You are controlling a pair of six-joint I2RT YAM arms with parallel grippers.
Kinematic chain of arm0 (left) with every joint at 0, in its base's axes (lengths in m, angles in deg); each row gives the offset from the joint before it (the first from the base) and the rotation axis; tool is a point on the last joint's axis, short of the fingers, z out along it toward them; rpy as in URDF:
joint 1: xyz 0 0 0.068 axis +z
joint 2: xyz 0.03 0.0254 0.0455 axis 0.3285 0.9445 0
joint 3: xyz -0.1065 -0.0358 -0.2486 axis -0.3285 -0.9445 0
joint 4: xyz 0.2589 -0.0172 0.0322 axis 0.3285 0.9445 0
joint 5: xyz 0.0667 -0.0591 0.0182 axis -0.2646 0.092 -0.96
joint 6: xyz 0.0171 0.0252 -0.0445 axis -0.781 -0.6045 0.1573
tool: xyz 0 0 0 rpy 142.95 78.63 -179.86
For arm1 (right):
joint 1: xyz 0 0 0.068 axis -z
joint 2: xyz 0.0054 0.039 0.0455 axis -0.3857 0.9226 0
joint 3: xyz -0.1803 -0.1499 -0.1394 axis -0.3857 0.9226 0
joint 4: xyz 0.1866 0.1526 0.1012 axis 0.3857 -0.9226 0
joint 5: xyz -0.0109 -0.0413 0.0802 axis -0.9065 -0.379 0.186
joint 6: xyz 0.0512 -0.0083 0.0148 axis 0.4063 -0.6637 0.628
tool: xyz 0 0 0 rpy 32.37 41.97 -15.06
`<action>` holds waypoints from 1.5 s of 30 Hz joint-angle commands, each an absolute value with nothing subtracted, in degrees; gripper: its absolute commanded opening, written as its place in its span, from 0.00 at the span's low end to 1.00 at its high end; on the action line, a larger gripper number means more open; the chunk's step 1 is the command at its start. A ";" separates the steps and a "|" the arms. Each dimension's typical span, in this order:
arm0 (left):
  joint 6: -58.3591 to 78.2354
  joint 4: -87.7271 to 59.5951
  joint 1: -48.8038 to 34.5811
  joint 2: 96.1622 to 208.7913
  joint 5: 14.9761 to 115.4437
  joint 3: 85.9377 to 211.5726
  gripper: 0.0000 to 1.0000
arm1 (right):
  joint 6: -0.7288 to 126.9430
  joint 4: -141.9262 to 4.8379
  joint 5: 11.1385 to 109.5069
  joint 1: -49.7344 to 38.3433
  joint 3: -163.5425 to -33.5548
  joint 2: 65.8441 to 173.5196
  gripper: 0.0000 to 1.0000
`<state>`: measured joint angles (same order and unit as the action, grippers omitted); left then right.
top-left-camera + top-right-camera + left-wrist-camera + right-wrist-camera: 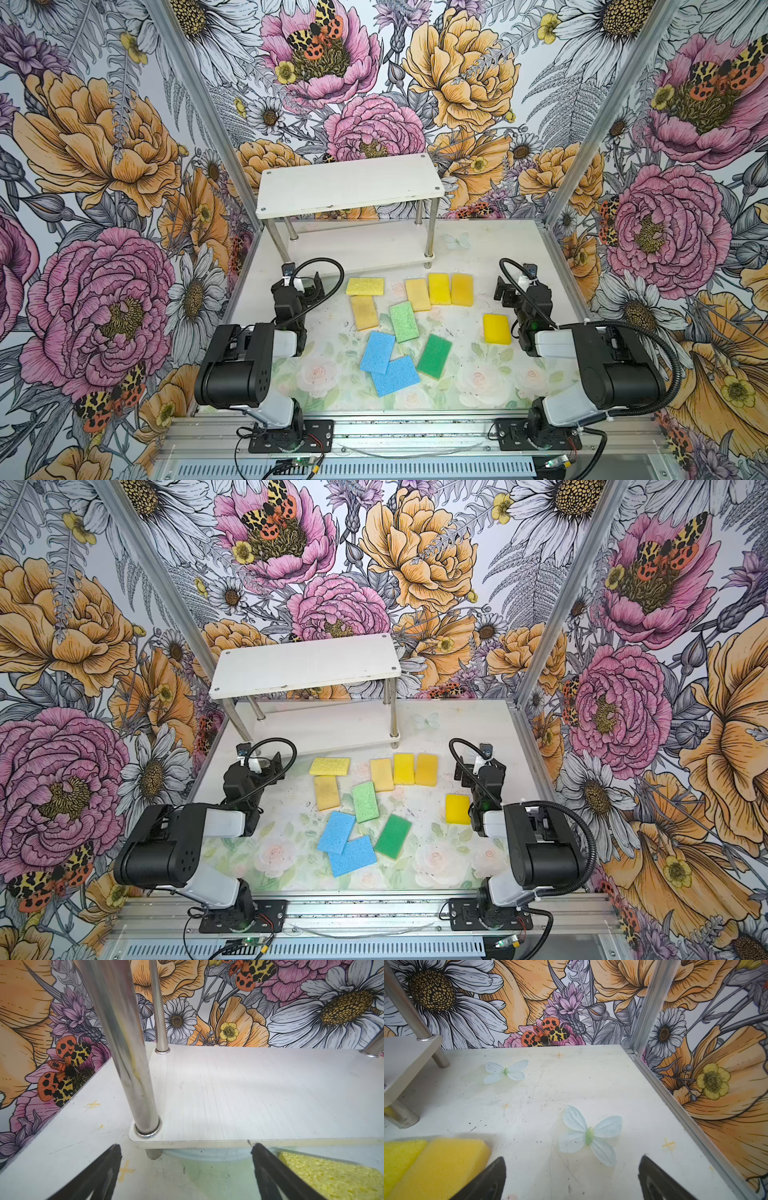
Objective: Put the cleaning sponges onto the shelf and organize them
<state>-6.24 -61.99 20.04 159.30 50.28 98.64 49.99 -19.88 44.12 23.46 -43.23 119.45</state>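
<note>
Shelf (349, 185): long axis left-right | left gripper (186, 1147): apart | right gripper (572, 1158): apart

Porous foam sponges (404, 321), matt white shelf (349, 185), shiny metal posts (133, 1076)

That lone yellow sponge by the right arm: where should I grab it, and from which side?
Come straight down from above with the right gripper, jaws open, and pinch the lone yellow sponge across its two long edges near mid-length. It lies flat on the table with nothing touching it, so both edges look free.
</note>
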 commanded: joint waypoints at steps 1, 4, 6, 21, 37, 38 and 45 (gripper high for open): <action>-6.93 -63.34 19.44 159.10 49.43 98.48 0.99 | 49.25 -19.28 44.73 23.28 -44.39 119.98 1.00; -7.02 -63.31 19.44 159.10 49.42 98.46 0.99 | 49.32 -19.45 44.91 23.30 -44.47 120.03 0.99; -6.95 -63.31 19.42 159.10 49.46 98.48 0.99 | 49.32 -19.45 44.99 23.27 -44.41 120.03 0.99; -6.93 -63.19 19.44 159.04 49.52 98.55 0.99 | 49.76 -19.63 44.74 23.57 -44.61 120.04 1.00; -6.77 -51.14 15.13 152.03 32.11 102.39 0.99 | 53.48 -29.11 34.40 23.65 -45.27 110.79 0.99; -6.57 -45.47 14.60 150.01 29.83 104.81 0.99 | 53.91 -32.39 33.26 23.65 -46.09 107.80 0.99; 8.78 -15.09 13.12 139.44 26.84 115.35 0.99 | 67.05 -55.97 32.29 23.94 -53.55 92.00 0.96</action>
<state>0.95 -31.95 12.87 142.21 28.20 113.00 60.17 -42.52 33.32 23.68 -49.26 95.23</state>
